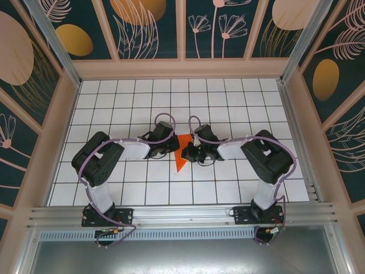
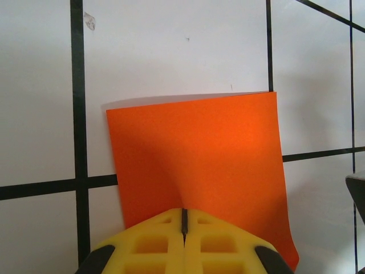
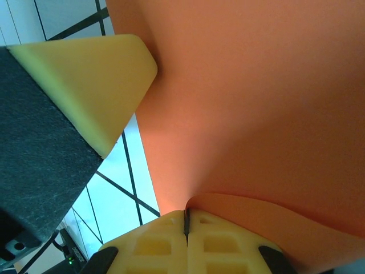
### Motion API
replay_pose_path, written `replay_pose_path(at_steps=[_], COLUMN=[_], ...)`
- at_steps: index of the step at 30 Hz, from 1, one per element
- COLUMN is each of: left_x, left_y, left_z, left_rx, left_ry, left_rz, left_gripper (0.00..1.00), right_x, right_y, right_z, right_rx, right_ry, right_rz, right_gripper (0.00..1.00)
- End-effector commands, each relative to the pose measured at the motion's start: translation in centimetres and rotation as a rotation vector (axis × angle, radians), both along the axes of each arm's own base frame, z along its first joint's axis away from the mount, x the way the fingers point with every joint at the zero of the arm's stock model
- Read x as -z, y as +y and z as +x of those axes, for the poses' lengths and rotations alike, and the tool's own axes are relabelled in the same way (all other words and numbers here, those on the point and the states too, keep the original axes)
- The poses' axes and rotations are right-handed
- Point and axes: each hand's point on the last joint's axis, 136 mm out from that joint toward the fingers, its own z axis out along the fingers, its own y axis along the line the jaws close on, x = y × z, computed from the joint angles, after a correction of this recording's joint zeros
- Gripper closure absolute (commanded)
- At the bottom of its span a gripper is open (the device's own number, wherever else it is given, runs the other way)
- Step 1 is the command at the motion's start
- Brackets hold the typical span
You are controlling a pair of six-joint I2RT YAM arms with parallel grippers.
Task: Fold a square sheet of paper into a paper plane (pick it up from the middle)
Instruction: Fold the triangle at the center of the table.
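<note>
Left gripper (image 2: 183,228) and right gripper (image 3: 185,220) each clamp our thin bright orange-red paper sheet (image 2: 194,154), midway between the tabletop's (image 1: 114,188) side edges.

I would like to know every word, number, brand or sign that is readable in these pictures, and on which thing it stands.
No text can be read in any view.
The orange paper is plain, with no print.
The wall panels carry only drawn plants and round shapes, no letters.
The white tiles show only black grid lines.
</note>
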Motion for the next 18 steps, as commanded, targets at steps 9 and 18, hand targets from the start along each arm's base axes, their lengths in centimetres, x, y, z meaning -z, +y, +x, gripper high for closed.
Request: replay_pose_path(at_steps=[9, 18], left_x=[2.65, 2.83], left_y=[0.93, 1.0], left_z=[-1.28, -1.49], left_rx=[0.009, 0.008], left_ry=[0.069, 0.075], left_rz=[0.045, 0.044], left_gripper=[0.99, 0.99], right_x=[-0.5, -0.78], right_y=[1.15, 1.49], right_z=[0.75, 0.87], right_rx=[-0.029, -0.043], right_ry=[-0.053, -0.067], right_rz=[0.027, 0.044], right_gripper=[0.97, 0.97])
